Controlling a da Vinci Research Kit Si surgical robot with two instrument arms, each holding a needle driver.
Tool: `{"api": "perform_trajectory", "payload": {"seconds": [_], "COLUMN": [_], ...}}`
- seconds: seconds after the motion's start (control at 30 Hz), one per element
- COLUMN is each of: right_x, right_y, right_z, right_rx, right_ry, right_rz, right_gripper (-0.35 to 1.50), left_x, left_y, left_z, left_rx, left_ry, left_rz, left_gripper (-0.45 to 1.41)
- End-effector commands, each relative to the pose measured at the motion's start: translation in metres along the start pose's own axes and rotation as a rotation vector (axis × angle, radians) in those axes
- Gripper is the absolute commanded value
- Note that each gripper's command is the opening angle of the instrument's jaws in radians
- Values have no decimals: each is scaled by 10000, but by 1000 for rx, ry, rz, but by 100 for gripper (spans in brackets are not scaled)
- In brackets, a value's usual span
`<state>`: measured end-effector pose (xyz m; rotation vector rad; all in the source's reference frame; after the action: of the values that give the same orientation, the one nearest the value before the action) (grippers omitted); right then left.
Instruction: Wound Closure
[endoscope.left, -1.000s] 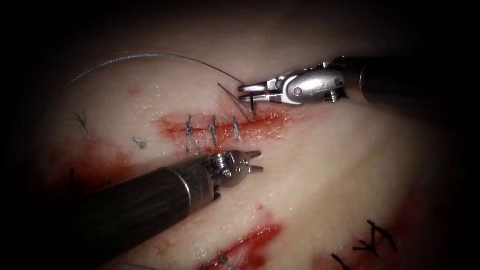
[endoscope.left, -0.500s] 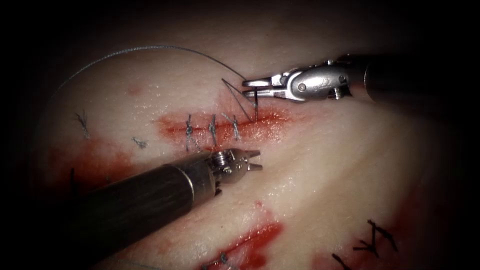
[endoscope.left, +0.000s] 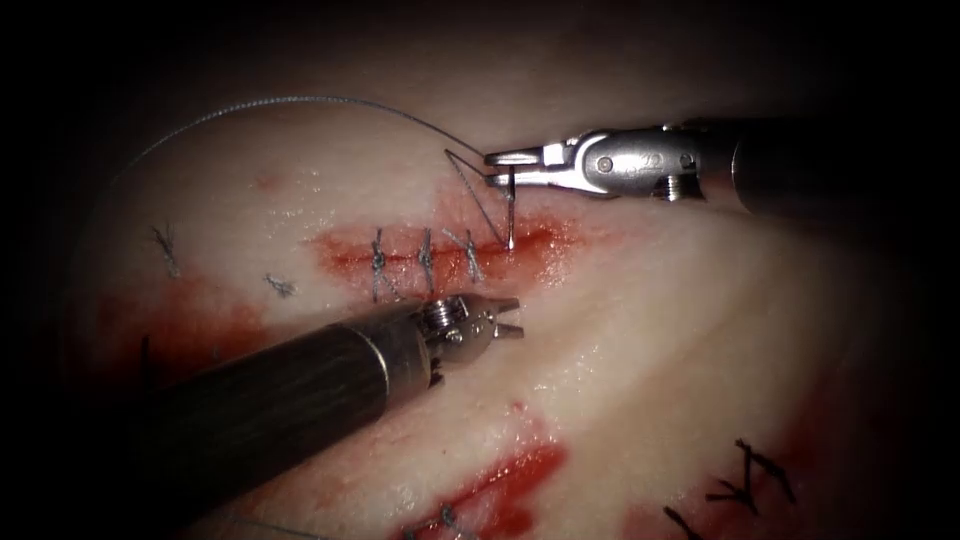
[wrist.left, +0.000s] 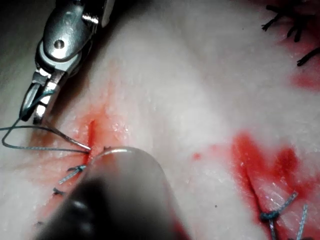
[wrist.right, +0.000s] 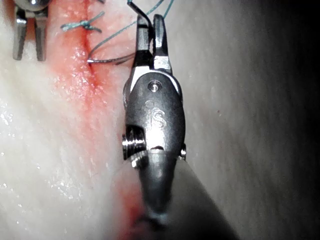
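While the right tool (endoscope.left: 497, 157) hangs above the far edge of the cut (endoscope.left: 445, 252), its jaws are clamped on the needle (endoscope.left: 510, 210) close to the thread end of its curve, and the needle points down from them so that its tip meets the red line of the cut just right of the last stitch; the right wrist view shows the same hold, the needle (wrist.right: 112, 61) curving away from the closed jaws to the wound edge, though how deep the tip sits in the tissue (endoscope.left: 680, 330) cannot be told. The thread (endoscope.left: 280, 101) leaves the jaws in a wide arc over the tissue toward the left, and a shorter strand slants from the jaws down to the cut beside the needle. Three finished stitches (endoscope.left: 425, 258) cross the cut to the left of the needle. The left tool (endoscope.left: 513, 318) lies on the near side of the cut, just below those stitches, with its jaws slightly apart and holding nothing. Red fluid (endoscope.left: 515, 478) stains the cut and a second wound lower down, and dark cut ends of thread (endoscope.left: 745, 480) lie well apart at the lower right.
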<state>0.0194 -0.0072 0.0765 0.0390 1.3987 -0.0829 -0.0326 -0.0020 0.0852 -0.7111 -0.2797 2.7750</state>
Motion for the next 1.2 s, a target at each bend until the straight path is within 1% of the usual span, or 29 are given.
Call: {"api": "perform_trajectory", "payload": {"seconds": [0.03, 0.43, 0.57, 0.63, 0.77, 0.87, 0.93, 1.03, 1.13, 1.2], "right_x": [-4, -3, -2, -2, -1, 0, 0, 0, -2, -3], "right_y": [6, 7, 6, 5, 6, 9, 11, 12, 10, 11], "right_z": [9, 9, 9, 9, 9, 10, 10, 11, 14, 14], "right_rx": [6, 88, 147, 181, 205, 207, 218, 236, 256, 247], "right_ry": [5, 3, -9, -6, 1, 9, 27, 47, 85, 115], "right_rz": [12, 57, 67, 97, 145, 213, 308, 397, 500, 550], "right_gripper": [-35, -35, -35, -35, -35, -35, -35, -35, -35, -35], "left_x": [3, -7, -9, -11, -15, -16, -16, -17, -18, -18], "left_y": [-7, -12, -12, -13, -14, -14, -14, -14, -14, -14], "left_z": [7, 5, 3, 0, -2, -2, -2, -3, -4, -4], "left_rx": [-1, -11, -13, -18, -15, -15, -15, -15, -16, -16], "left_ry": [-2, 2, 3, 2, -1, -1, -1, -1, 0, 0], "left_rz": [3, 10, 6, 10, 13, 15, 15, 16, 18, 18], "left_gripper": [42, 42, 42, 42, 42, 42, 42, 42, 42, 42]}}
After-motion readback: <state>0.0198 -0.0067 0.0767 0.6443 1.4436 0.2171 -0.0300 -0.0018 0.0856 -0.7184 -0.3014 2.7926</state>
